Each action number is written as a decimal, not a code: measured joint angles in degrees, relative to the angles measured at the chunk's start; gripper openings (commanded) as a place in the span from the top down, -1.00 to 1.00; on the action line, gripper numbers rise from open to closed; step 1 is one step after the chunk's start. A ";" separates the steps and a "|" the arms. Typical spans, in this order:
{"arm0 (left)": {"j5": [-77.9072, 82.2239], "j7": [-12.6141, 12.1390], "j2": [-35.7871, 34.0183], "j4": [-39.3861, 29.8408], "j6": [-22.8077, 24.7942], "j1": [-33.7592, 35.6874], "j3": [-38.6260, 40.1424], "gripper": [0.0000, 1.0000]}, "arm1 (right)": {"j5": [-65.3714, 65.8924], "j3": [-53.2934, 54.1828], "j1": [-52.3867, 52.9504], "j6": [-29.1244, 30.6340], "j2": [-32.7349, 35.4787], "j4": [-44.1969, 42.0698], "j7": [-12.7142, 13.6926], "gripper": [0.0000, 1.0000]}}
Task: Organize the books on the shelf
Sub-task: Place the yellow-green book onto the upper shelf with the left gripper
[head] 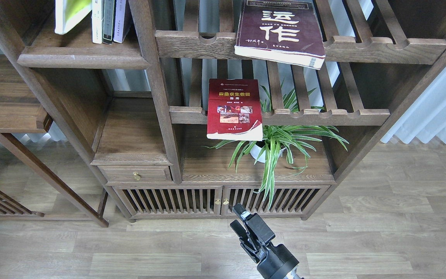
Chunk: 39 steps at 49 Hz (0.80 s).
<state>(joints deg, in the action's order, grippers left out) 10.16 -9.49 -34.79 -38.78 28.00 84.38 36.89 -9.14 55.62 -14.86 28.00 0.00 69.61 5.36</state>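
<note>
Although the yellow-green book point(70, 13) stands on the shelf point(79, 58), far up and left of the right gripper point(242, 224), little else looks done. That gripper hangs empty, fingers parted (no left gripper in view). Straight above it the red book point(234, 110) lies on a slatted rack point(323, 116); higher, the maroon book point(281, 33) likewise awaits shelving.

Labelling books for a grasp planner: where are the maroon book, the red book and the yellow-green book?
maroon book point(281, 31): head view, front cover.
red book point(234, 110): head view, cover photos.
yellow-green book point(70, 13): head view, cover.
</note>
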 measured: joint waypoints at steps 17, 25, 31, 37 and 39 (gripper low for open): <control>-0.52 0.00 -8.97 -12.37 0.01 -4.89 2.68 -0.45 | 0.00 0.08 0.05 0.00 0.00 0.04 -0.01 -0.92; -0.83 0.03 -13.84 -17.53 0.01 -7.14 4.51 -0.68 | 0.00 0.10 0.26 0.00 0.00 0.78 -0.15 -0.90; -3.37 0.55 -19.20 -23.57 0.01 -9.92 5.25 -0.75 | 0.00 0.11 0.82 0.00 0.01 1.67 -0.24 -0.89; -5.73 0.61 -23.54 -28.81 0.01 -13.16 5.79 -0.78 | 0.00 0.17 1.76 0.00 0.00 2.78 -0.26 -0.84; -6.08 0.61 -24.80 -30.43 0.00 -14.36 6.28 -0.85 | -0.01 0.17 2.08 0.00 0.00 3.17 -0.27 -0.84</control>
<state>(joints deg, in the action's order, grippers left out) 4.07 -8.88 -59.58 -69.21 28.00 70.02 43.16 -9.15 55.79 -12.77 28.00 0.00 72.79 5.09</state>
